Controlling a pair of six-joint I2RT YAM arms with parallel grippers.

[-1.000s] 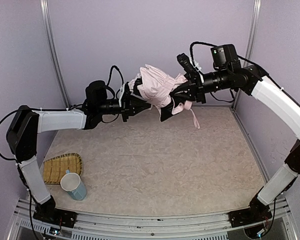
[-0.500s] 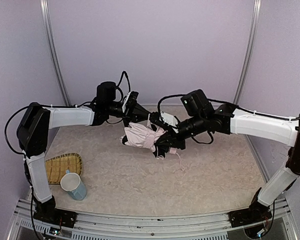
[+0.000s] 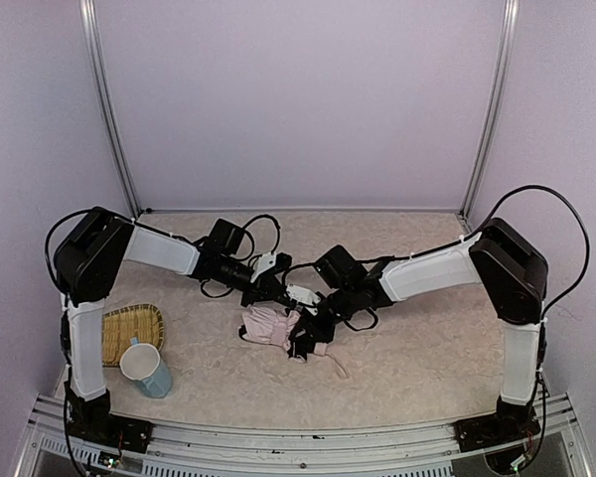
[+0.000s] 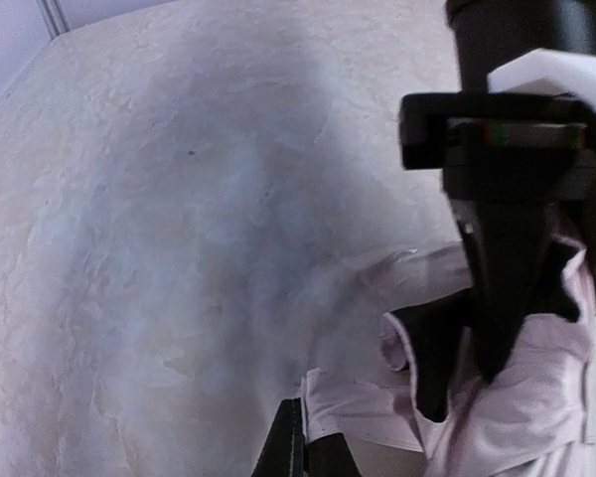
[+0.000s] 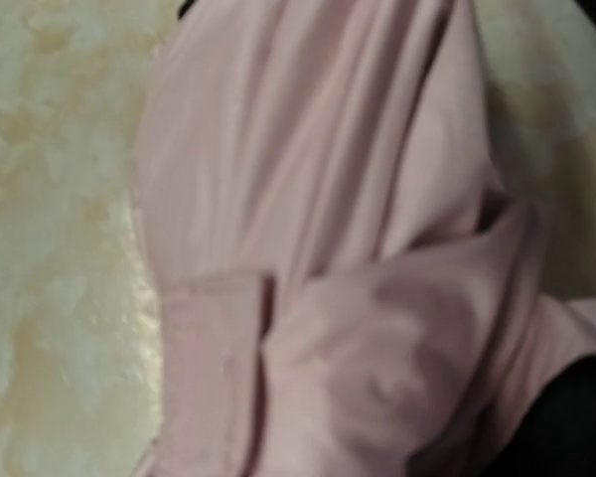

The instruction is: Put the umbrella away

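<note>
The umbrella (image 3: 271, 325) is a collapsed bundle of pale pink fabric lying on the table mat, and its strap (image 3: 335, 364) trails toward the front. My left gripper (image 3: 269, 295) is at its far side. In the left wrist view that gripper (image 4: 305, 449) is shut on a fold of the pink fabric (image 4: 363, 412). My right gripper (image 3: 308, 336) is low at the bundle's right end, by the handle, and stays closed on it. It also shows in the left wrist view (image 4: 504, 328), its finger reaching down into the black lining. The right wrist view is filled with pink fabric (image 5: 318, 248), which hides that gripper's fingers.
A woven basket tray (image 3: 124, 333) lies at the front left, and a light blue cup (image 3: 147, 370) stands at its near corner. Walls with metal posts close the back and sides. The table's metal rail (image 3: 298, 437) runs along the front.
Both arms have come down and forward together, carrying the umbrella from high in the air near the back wall to the table mat. The fabric bundle now looks more bunched.
</note>
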